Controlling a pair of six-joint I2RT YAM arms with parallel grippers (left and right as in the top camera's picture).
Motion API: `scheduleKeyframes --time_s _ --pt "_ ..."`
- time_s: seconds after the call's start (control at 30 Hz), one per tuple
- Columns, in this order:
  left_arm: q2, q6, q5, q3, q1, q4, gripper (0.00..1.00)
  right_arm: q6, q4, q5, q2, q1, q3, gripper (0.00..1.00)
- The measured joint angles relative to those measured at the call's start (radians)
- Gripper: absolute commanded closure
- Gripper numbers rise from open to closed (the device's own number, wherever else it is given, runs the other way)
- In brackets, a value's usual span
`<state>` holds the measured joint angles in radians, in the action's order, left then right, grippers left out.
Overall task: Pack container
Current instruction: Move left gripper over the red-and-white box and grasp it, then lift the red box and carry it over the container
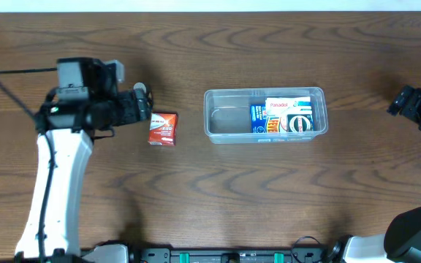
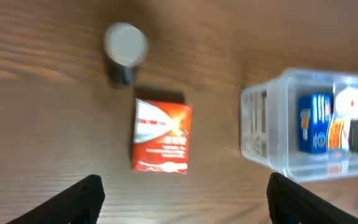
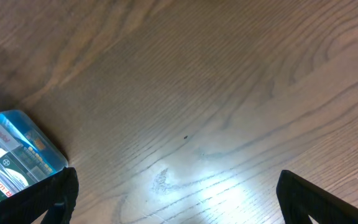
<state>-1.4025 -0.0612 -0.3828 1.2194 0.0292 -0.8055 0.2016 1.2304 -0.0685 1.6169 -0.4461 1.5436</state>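
The clear plastic container (image 1: 225, 120) stands at the table's middle. Its right half holds several small boxes, a blue one (image 1: 258, 117) and a white Panadol one (image 1: 287, 104); its left half is bare. A red and white box (image 1: 164, 128) lies on the table left of it. My left gripper (image 1: 145, 107) is open and empty, just left of the red box. In the left wrist view the red box (image 2: 161, 137) lies ahead of the open fingers (image 2: 184, 182), with the container (image 2: 260, 134) to its right. My right gripper (image 1: 404, 102) is open and empty, far right of the container (image 3: 17, 149).
A small dark bottle with a white cap (image 2: 125, 48) stands on the table just beyond the red box; in the overhead view it shows by the left gripper (image 1: 139, 89). The table is brown wood.
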Motion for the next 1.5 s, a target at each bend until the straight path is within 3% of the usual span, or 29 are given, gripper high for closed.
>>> scheduleKeyframes --time_s 0.27,0.53,1.03,1.5 --pt "-0.047 0.021 0.223 0.000 -0.189 0.007 0.15 0.000 0.000 0.000 0.000 0.000 0.000 0.01" --pt "-0.133 -0.048 0.353 -0.041 -0.209 0.078 0.15 0.000 0.000 0.000 0.000 0.000 0.000 0.01" --pt "-0.219 -0.066 0.370 -0.269 -0.226 0.368 0.09 0.000 0.000 0.000 0.000 0.000 0.000 0.01" --pt "-0.266 0.077 0.339 -0.359 -0.228 0.527 0.04 0.000 0.000 0.000 0.000 0.000 0.000 0.01"
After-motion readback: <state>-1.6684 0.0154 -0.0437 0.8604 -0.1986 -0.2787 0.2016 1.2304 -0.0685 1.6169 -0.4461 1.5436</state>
